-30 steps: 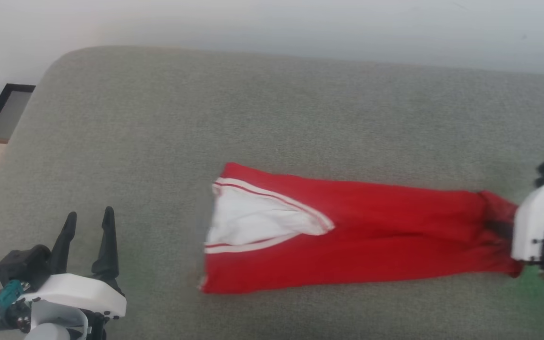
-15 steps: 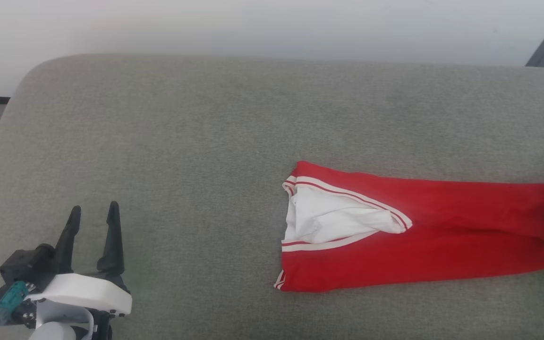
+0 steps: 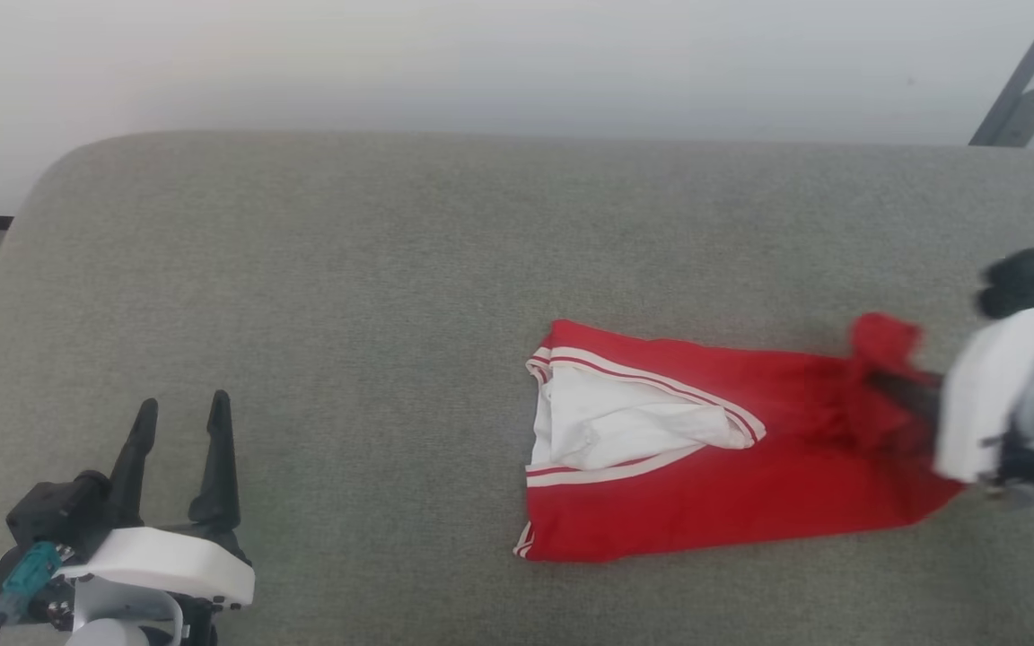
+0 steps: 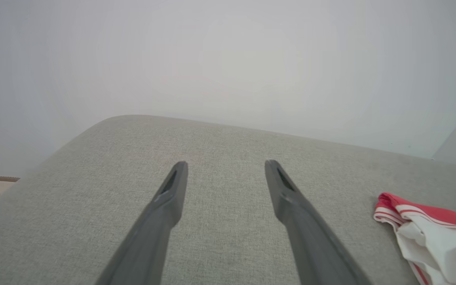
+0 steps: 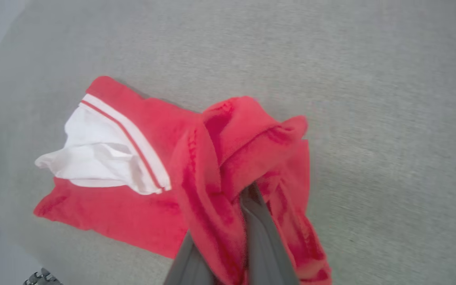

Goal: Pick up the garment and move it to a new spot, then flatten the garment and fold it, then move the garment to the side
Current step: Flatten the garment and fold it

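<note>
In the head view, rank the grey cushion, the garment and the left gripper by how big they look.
1. grey cushion, by far the largest
2. garment
3. left gripper, smallest even though it sits nearest the camera

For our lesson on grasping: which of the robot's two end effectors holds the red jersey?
The right end effector, shut on the bunched end of the red jersey. The left end effector is open and apart from it, over the grey cushion.

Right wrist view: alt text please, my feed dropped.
The right claw is shut on a bunched end of a small red jersey shirt with a white, stripe-trimmed sleeve, red cloth draped over its dark fingers. The rest lies flat on a grey woven cushion.
</note>
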